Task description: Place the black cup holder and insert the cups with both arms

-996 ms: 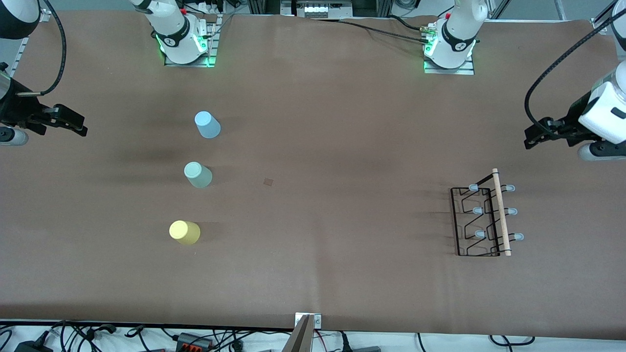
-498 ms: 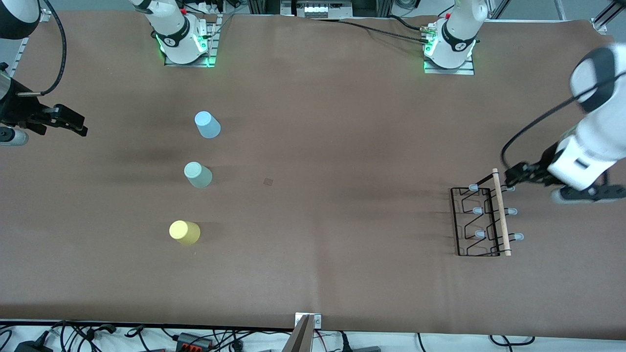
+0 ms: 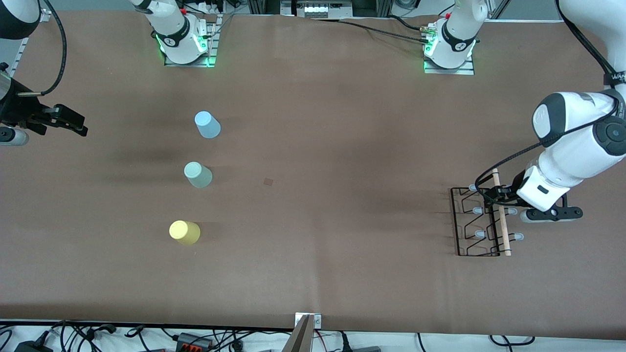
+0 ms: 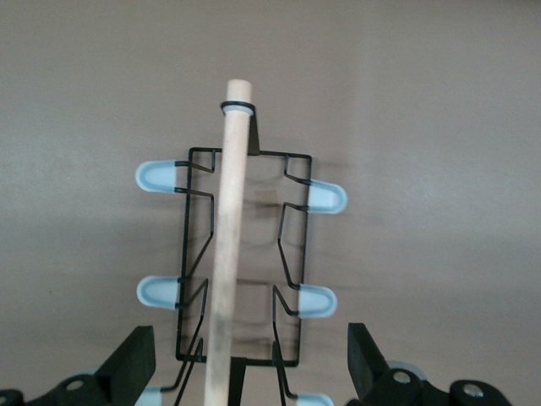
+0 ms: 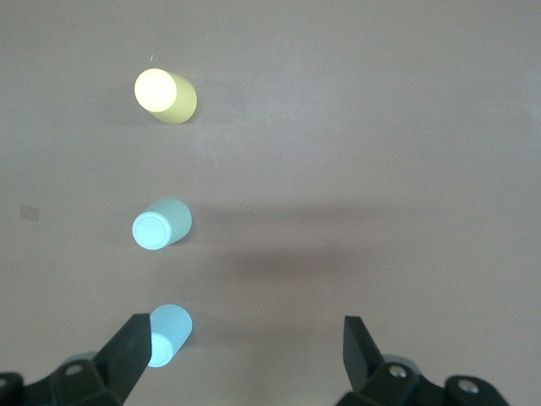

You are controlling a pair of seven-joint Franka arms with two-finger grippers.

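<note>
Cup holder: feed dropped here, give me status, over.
Left gripper open, over the black cup holder, fingers astride its wooden rod. Right gripper open, waiting at its table end. Cups standing apart, untouched. Nothing in the way.

White arms (image 3: pixel 567 156); black cables (image 3: pixel 508 157).
</note>
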